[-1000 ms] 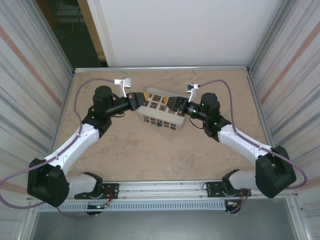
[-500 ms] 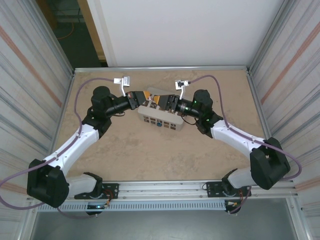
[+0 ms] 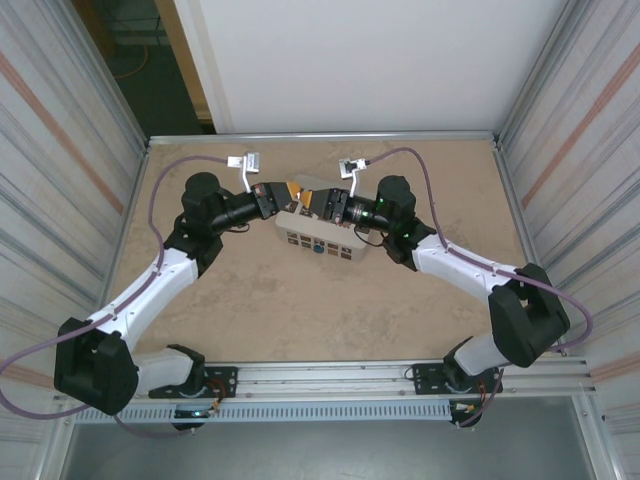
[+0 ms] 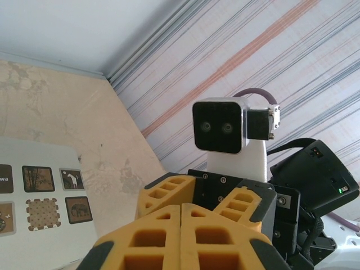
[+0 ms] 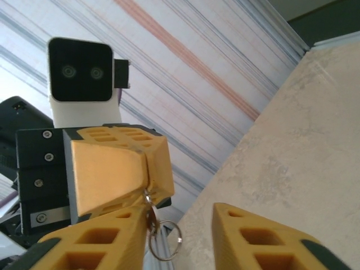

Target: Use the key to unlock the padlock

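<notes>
In the right wrist view my left gripper (image 5: pixel 147 175) is shut on a small metal key (image 5: pixel 149 209), and a key ring (image 5: pixel 165 241) hangs below it. My right gripper (image 5: pixel 180 239) is open around the key, which rests against its left finger (image 5: pixel 95 242). From above, both grippers meet tip to tip over the back of a beige box (image 3: pixel 325 238): left gripper (image 3: pixel 292 190), right gripper (image 3: pixel 312 200). A small blue item (image 3: pixel 316 247) on the box's near face may be the padlock; I cannot tell. In the left wrist view the left gripper (image 4: pixel 181 236) hides the key.
The box top carries small picture tiles (image 4: pixel 45 185). Striped walls (image 3: pixel 80 150) enclose the beige table (image 3: pixel 300 320) on both sides, with a white panel behind. Open tabletop lies in front of the box, towards the arm bases.
My right gripper has moved left to the left gripper's tips and its jaws have narrowed around the hanging key. The left arm has held still.
</notes>
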Robot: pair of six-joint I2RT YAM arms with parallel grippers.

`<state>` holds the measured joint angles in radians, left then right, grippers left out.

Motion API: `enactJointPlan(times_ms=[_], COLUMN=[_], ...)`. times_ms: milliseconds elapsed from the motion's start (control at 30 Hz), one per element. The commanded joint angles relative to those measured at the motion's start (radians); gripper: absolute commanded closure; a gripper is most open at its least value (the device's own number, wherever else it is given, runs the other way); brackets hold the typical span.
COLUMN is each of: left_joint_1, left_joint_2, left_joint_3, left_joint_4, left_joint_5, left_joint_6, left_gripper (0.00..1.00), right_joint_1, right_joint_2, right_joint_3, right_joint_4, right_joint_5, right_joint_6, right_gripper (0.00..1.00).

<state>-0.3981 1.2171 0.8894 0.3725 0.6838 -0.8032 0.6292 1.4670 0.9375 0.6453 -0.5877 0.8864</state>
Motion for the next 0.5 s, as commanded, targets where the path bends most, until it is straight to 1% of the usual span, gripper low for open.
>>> enactJointPlan(times_ms=[0, 100, 233, 467], left_joint_1=[0.001, 0.001, 0.001, 0.001], left_joint_2=[-0.005, -0.004, -0.002, 0.000], left_joint_3=[-0.004, -0.006, -0.007, -0.010], left_joint_4=[0.044, 0.045, 0.051, 0.060], left_joint_5=[0.029, 0.030, 0.030, 0.026], left_joint_6=[-0.011, -0.011, -0.014, -0.017], left_gripper=[1.00, 1.00, 1.00, 1.00], right_joint_1=[0.007, 0.007, 0.009, 0.016], right_joint_2=[0.011, 0.012, 0.012, 0.013], right_joint_3=[0.035, 0.037, 0.041, 0.040], right_joint_4=[0.020, 0.017, 0.014, 0.010], right_joint_5=[-0.016, -0.021, -0.027, -0.037], right_joint_6=[0.009, 0.008, 0.008, 0.009], right_gripper=[0.73, 0.80, 0.84, 0.88])
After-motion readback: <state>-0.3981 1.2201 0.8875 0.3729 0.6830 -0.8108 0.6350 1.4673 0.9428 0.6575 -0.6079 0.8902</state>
